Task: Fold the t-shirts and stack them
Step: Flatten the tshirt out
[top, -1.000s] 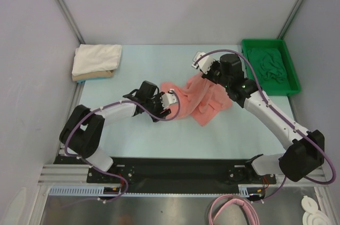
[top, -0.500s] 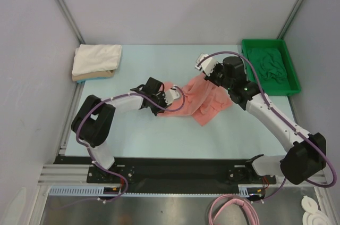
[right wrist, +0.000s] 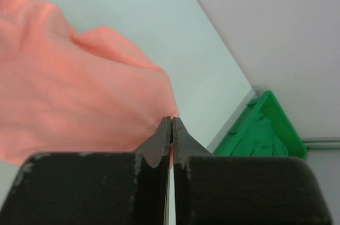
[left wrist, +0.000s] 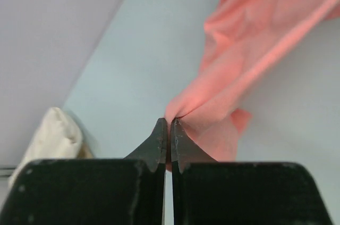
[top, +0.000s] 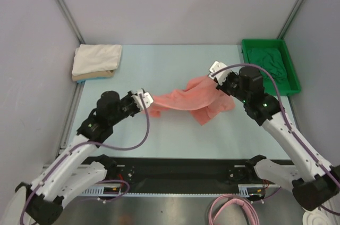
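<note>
A salmon-pink t-shirt (top: 186, 99) hangs stretched between my two grippers over the middle of the table. My left gripper (top: 149, 99) is shut on its left end, the cloth (left wrist: 234, 60) bunching at the fingertips (left wrist: 169, 124). My right gripper (top: 212, 78) is shut on the right end, pink cloth (right wrist: 79, 97) spreading left of its tips (right wrist: 171, 120). A folded white t-shirt (top: 96, 58) lies on a tan one (top: 95, 75) at the far left. A dark green t-shirt (top: 272, 64) lies crumpled in the tray.
The bright green plastic tray (top: 287, 90) sits at the far right by the wall, also visible in the right wrist view (right wrist: 265, 105). The white folded stack shows at the left wrist view's lower left (left wrist: 50, 137). Grey walls enclose the table.
The left gripper closed on the pink shirt's left end and pulled it left and up. The right gripper moved right, drawing the shirt out into a long band.
</note>
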Available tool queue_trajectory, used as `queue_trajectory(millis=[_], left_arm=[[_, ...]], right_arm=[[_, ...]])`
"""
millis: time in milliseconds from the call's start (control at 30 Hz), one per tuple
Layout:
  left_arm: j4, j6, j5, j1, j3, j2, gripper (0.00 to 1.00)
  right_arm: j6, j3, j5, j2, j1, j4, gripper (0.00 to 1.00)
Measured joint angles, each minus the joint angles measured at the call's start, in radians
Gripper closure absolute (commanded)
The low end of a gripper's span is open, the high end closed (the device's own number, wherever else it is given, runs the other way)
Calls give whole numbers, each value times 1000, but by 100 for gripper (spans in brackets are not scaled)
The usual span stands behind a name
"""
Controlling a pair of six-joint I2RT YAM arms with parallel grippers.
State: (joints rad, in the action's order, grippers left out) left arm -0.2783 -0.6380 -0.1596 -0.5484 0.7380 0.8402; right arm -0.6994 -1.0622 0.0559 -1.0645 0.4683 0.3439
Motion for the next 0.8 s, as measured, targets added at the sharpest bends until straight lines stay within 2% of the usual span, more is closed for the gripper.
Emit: queue_trajectory(millis=[167, 300, 467, 600, 667, 733, 767, 800], left_arm=[[-60, -10, 25, -1, -1, -229, 100], [-153, -9, 35, -1, 51, -269, 100], [-138, -19, 111, -2, 95, -233, 100], [17, -58, 196, 13, 48, -101, 100], [90, -70, 205, 55, 7, 5, 100], [159, -70, 200, 115, -9, 134, 100], [214, -69, 202, 149, -9, 224, 99], [262, -68, 215, 169, -5, 298, 87]], right_arm=[[13, -3, 88, 177, 16, 135, 100], [32, -24, 184, 261, -24, 226, 100], [31, -19, 219, 256, -32, 225, 100], [2, 23, 216, 150, -56, 138, 100], [-11, 52, 221, 65, -89, 85, 100], [-16, 68, 226, -37, -128, 38, 93], [-16, 70, 231, -92, -149, 10, 82], [-13, 69, 229, -153, -169, -32, 64]])
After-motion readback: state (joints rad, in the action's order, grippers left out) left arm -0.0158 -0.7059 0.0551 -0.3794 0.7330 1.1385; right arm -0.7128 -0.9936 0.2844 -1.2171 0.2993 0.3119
